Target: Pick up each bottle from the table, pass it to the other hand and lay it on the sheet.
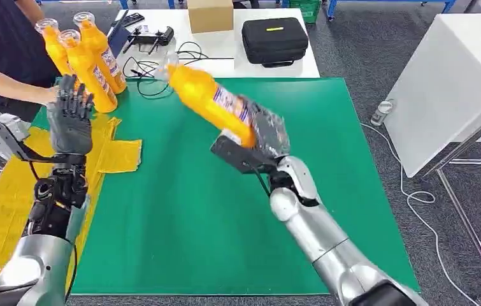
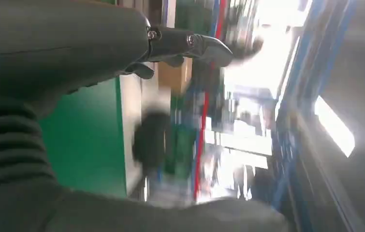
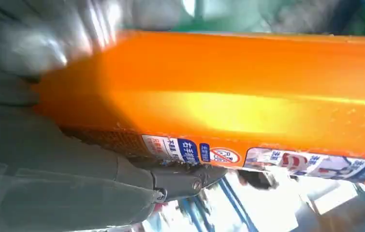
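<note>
Green matting covers the bench [image 1: 327, 191], with a yellow sheet [image 1: 8, 197] at its left. Held in the right hand [image 1: 264, 135], one orange bottle [image 1: 209, 95] tilts above the mat, neck toward the left hand [image 1: 70, 118], which is raised, fingers spread, holding nothing. The handover seems next, needing both hands closer. Three more bottles [image 1: 88, 60] stand behind the left hand.
</note>
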Available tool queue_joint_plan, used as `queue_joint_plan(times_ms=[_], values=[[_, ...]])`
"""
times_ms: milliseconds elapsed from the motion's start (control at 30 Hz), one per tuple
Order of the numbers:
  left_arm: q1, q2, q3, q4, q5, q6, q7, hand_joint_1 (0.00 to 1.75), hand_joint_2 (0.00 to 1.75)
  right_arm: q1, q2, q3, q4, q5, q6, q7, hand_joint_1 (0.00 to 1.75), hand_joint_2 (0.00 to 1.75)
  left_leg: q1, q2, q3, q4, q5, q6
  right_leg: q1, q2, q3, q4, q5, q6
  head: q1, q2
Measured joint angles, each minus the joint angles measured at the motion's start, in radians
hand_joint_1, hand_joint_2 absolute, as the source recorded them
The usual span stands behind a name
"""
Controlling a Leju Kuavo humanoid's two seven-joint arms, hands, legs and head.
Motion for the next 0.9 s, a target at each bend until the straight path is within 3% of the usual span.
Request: queue_joint_plan(times_ms=[100,367,567,900], values=[[0.0,-0.022,-0.024,-0.002,0.09,-0.104,0.059,0.0,1.75,-0.062,0.047,-0.022,0.008,0.0,-0.003,-0.016,1.75,1.75,0.0,0.001,-0.001,0.0,0.0,0.0,0.0,0.0,-0.001,0.0,0.0,0.0,0.0,0.0],[0.01,-0.073,-0.097,-0.084,0.148,-0.088,0.093,0.0,1.75,-0.211,0.163,-0.037,0.134,-0.007,0.016,-0.008,1.75,1.75,0.001,0.0,-0.001,0.0,0.0,0.0,0.001,0.0,-0.001,0.001,0.0,0.0,0.0,0.0],[0.032,-0.095,-0.123,-0.158,0.176,-0.059,0.115,0.0,1.75,-0.243,0.196,-0.015,0.179,-0.061,0.047,0.055,1.75,1.75,0.001,-0.001,-0.001,0.0,0.0,0.0,0.001,-0.001,-0.001,0.001,0.0,0.0,0.0,0.0],[0.071,-0.136,-0.16,-0.281,0.179,-0.03,0.154,0.0,1.75,-0.246,0.214,0.154,0.223,-0.164,0.052,0.112,1.75,1.75,0.0,-0.002,-0.002,0.0,0.0,0.0,0.001,-0.001,-0.001,0.0,0.0,0.0,0.0,0.0]])
